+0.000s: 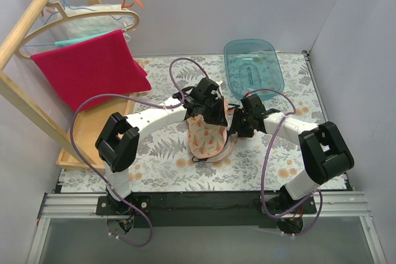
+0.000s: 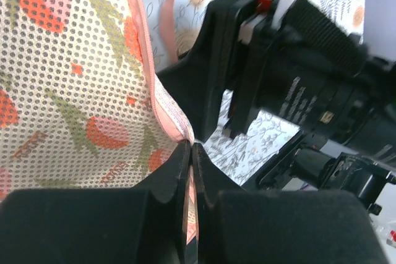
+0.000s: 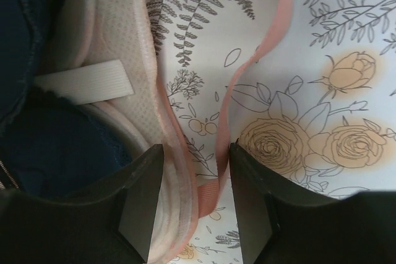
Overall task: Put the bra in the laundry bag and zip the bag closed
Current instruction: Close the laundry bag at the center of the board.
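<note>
The peach-pink floral laundry bag [image 1: 207, 137] lies mid-table, its top lifted. My left gripper [image 1: 204, 114] is shut on the bag's pink zipper edge [image 2: 167, 106], with the mesh floral lid [image 2: 68, 78] beside it. My right gripper [image 1: 238, 129] is open, its jaws straddling the bag's rim [image 3: 179, 171] and pink loop [image 3: 247, 66]. The dark navy bra [image 3: 43, 146] lies inside the open bag, at the left of the right wrist view.
A translucent teal tub [image 1: 252, 66] stands at the back right. A red towel [image 1: 90, 69] hangs on a wooden rack [image 1: 31, 23] at the left, with a wooden tray [image 1: 74, 153] below it. The right arm [image 2: 309, 72] is close beside my left gripper.
</note>
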Available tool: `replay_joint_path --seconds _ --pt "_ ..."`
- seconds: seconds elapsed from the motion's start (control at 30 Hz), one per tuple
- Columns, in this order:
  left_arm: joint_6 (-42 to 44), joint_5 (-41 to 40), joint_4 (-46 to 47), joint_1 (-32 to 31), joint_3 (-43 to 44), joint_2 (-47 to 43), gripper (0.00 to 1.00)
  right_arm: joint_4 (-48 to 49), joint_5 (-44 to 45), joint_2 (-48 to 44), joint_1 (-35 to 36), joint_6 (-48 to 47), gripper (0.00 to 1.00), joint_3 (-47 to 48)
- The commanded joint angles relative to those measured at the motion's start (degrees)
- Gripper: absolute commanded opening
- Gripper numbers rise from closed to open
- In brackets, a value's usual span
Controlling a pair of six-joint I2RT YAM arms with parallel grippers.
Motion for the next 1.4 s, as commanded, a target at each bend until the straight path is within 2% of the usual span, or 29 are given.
replay_joint_path --seconds 0.0,0.2,0.5,0.6,0.63,0.8,1.1,1.2,1.37 --pt "-1.4 -0.3 3.5 -0.7 3.8 1.2 0.00 0.7 -4.0 2.1 0.2 -0.1 0.55 -2.5" --pt "-2.4 1.0 4.3 -1.7 6.5 4.9 0.00 1.3 -4.1 1.2 1.2 0.8 0.55 -5.5" --pt "-3.0 1.0 5.1 -2.7 5.2 8.0 0.00 -0.1 -2.1 -1.3 1.4 1.7 0.55 -7.4" --pt "-3.2 0.9 5.3 -2.9 4.4 8.9 0.00 -3.7 1.2 -4.8 1.3 2.3 0.56 -7.0" --pt "-3.3 0.8 5.5 -3.0 4.2 9.1 0.00 -4.7 5.0 -7.5 1.2 2.5 0.57 -6.8" --pt "-3.7 0.3 6.9 -3.2 3.4 10.2 0.00 -10.1 13.1 -17.9 1.1 3.5 0.59 -5.7" --pt "-4.1 1.2 7.5 -4.1 6.2 13.8 0.00 -22.2 25.2 -28.1 0.7 5.1 0.64 -2.2" --pt "-4.3 1.6 7.6 -4.6 7.1 15.1 0.00 -24.4 26.6 -30.8 0.2 6.3 0.68 -2.9" --pt "-4.8 2.8 7.7 -5.4 9.4 16.7 0.00 -24.5 24.8 -34.2 -0.4 7.6 0.70 -4.7"
